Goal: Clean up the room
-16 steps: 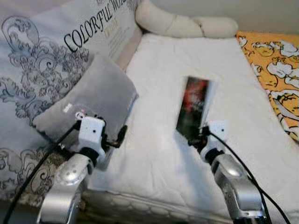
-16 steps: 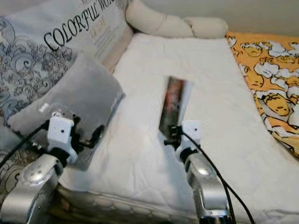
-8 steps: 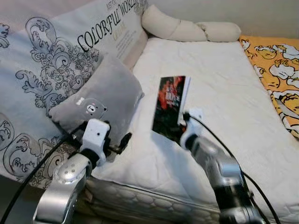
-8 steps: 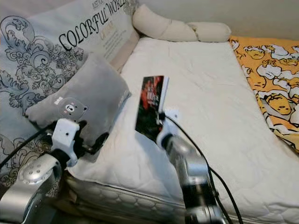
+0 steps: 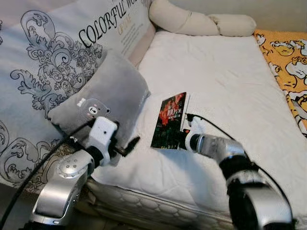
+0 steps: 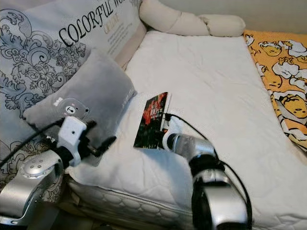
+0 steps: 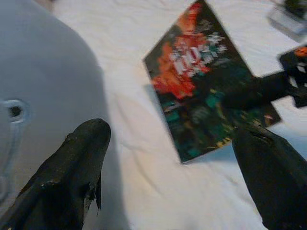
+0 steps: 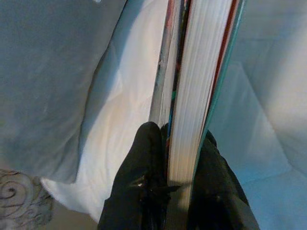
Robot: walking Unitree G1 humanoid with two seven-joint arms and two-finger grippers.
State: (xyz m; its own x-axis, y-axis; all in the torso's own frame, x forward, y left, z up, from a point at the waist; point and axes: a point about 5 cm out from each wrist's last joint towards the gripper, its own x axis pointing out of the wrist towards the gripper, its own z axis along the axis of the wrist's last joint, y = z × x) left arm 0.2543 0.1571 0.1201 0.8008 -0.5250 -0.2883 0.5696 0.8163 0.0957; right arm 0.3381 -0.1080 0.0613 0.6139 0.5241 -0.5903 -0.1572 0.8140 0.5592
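Far left, big patterned cushion (image 5: 57, 62) leans at the bed's left edge, grey bear pillow (image 5: 108, 98) propped against it. Left gripper (image 7: 175, 187) hovers near the pillow's near corner, fingers (image 7: 72, 167) spread wide, holding nothing; probably staged to help with the book. Book (image 5: 170, 120) is held mid-bed above the white mattress (image 5: 225, 81), just right of the pillow, tilted. Right gripper (image 8: 175, 175) reaches in from the near right, fingers (image 8: 144, 163) pinched narrow on the book's near-right edge, keeping it lifted off the bed. Orange cartoon-print blanket (image 5: 288, 52) lies far right; cream bolster (image 5: 201, 21) along the far end. Right wrist view shows page edges clamped between the fingers, one on each cover; head views hide that contact. Left wrist view shows the cover face and the spread of the left fingers.
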